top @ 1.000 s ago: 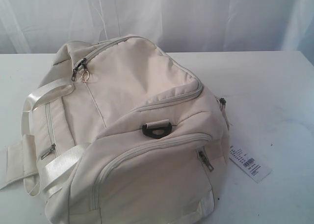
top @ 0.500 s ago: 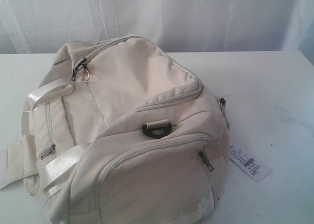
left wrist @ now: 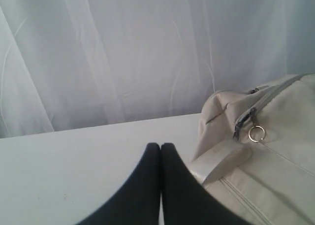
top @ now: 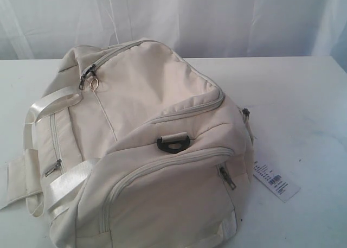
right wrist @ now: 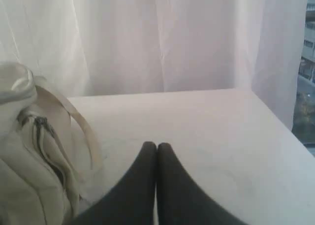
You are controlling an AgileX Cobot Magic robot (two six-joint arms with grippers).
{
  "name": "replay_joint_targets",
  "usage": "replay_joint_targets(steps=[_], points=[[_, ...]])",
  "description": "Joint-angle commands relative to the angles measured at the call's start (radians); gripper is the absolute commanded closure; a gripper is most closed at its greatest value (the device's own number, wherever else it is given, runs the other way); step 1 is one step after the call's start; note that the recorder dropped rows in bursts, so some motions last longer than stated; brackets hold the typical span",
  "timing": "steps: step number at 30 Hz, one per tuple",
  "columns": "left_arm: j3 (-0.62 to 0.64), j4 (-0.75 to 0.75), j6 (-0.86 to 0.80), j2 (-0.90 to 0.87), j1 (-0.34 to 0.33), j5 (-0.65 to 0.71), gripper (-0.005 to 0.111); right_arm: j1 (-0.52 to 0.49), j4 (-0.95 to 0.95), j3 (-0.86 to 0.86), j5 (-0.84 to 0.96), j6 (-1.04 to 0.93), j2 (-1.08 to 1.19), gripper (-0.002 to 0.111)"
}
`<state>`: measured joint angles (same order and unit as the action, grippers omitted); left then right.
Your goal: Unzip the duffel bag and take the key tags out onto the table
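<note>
The cream-white duffel bag [top: 146,150] lies zipped on the white table [top: 303,96], filling the left and middle of the exterior view. Its main zip pulls and a metal ring [top: 93,84] sit at the far left end of the top; the same ring [left wrist: 256,133] shows in the left wrist view. My left gripper [left wrist: 161,146] is shut and empty over bare table, short of the bag's end [left wrist: 256,151]. My right gripper [right wrist: 157,145] is shut and empty above the table, beside the bag's other end [right wrist: 29,151]. Neither gripper appears in the exterior view. The key tags are hidden.
A white barcode label [top: 275,181] lies on the table right of the bag. A black D-ring [top: 173,144] stands on the bag's near top. Satin straps [top: 54,101] drape over its left side. White curtains [top: 217,20] hang behind the table, whose right edge [right wrist: 275,116] shows.
</note>
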<state>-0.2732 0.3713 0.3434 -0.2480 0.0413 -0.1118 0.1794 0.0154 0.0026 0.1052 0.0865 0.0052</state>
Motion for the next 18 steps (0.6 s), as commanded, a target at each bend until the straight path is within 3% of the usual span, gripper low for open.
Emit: replay_joint_targets(steps=[1, 6, 12, 18], points=[[-0.008, 0.012, -0.123, 0.003, 0.059, 0.004, 0.107, -0.009, -0.008, -0.003, -0.136, 0.04, -0.005, 0.108], [-0.008, 0.012, -0.412, -0.003, 0.176, -0.016, 0.107, -0.009, -0.008, -0.003, -0.251, 0.118, -0.005, 0.108], [-0.008, 0.01, -0.432, -0.003, 0.311, 0.112, 0.107, -0.009, -0.008, -0.003, -0.371, 0.189, -0.005, 0.108], [-0.008, 0.01, -0.43, -0.003, 0.32, 0.125, 0.107, -0.009, -0.008, -0.003, -0.398, 0.618, -0.005, 0.108]])
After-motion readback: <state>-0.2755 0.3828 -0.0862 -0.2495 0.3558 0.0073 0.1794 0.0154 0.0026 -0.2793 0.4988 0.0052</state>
